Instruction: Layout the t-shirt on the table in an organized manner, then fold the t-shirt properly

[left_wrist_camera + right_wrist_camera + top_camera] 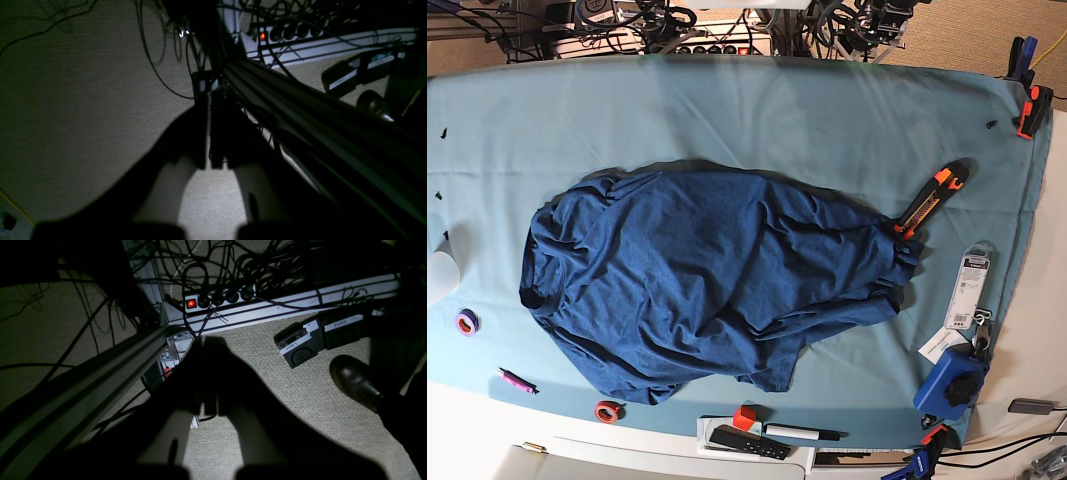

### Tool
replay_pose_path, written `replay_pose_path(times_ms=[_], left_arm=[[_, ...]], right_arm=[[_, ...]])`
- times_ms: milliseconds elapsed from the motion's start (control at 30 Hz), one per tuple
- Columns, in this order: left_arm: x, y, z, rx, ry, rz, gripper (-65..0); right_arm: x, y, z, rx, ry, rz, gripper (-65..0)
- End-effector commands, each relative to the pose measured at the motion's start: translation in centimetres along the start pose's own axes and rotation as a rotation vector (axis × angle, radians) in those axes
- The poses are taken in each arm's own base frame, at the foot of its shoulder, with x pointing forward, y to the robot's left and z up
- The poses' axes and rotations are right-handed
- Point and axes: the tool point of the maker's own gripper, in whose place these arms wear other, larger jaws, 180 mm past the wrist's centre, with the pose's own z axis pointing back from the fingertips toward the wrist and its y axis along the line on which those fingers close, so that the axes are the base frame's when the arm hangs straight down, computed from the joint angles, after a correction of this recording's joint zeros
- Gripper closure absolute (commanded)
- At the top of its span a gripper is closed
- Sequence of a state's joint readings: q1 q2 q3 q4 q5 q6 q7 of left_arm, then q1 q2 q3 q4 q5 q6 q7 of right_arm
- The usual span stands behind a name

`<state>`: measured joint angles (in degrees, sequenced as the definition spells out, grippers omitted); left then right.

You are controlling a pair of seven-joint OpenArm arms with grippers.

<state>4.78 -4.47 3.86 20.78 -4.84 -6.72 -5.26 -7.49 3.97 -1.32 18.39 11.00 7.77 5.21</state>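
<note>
Navy knit: the t-shirt [707, 280] is soft, light and limp; I judge it will sag and drag, not slide as one piece, so each pull moves only the cloth near the pinch.
Left end effector [210, 146]: clenched, fingers together, grasping nothing; it points down at carpet and cables, with no shirt before it.
Right end effector [208, 386]: likewise clenched and empty, aimed at the floor near a power strip [217, 300] and a dark shoe [355, 380].
Shirt's place: out of both wrist views, so well away from either end effector; it lies bunched at the middle of the desk [827, 110].
Where to grip: my judgement is the outer edges, one hem or shoulder corner per end effector, then pull apart to flatten.
Look: dark heathered blue, deeply wrinkled, folded over itself; sleeves cannot be told apart in the heap.
Farther off: an orange utility knife [932, 198] just beside the shirt's edge could snag.
</note>
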Motion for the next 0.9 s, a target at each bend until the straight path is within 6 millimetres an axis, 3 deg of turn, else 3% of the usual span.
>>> replay_pose_path(times_ms=[0, 367, 500, 867], left_arm=[[0.5, 0.0, 0.0, -0.005, -0.020, 0.001, 0.0], [0.4, 0.0, 0.0, -0.005, -0.017, 0.001, 0.0], [-0.5, -0.1, 0.2, -0.016, 0.008, 0.013, 0.0], [-3.4, -1.0, 3.4, -0.066, -0.046, 0.047, 0.0]], right_arm=[[0.6, -0.5, 0.1, -0.004, -0.026, -0.004, 0.0], [0.8, -0.5, 0.1, -0.004, -0.041, -0.004, 0.0], [1.1, -0.5, 0.5, -0.001, -0.078, 0.002, 0.0], [0.3, -1.0, 4.3, 0.019, -0.184, 0.051, 0.0]])
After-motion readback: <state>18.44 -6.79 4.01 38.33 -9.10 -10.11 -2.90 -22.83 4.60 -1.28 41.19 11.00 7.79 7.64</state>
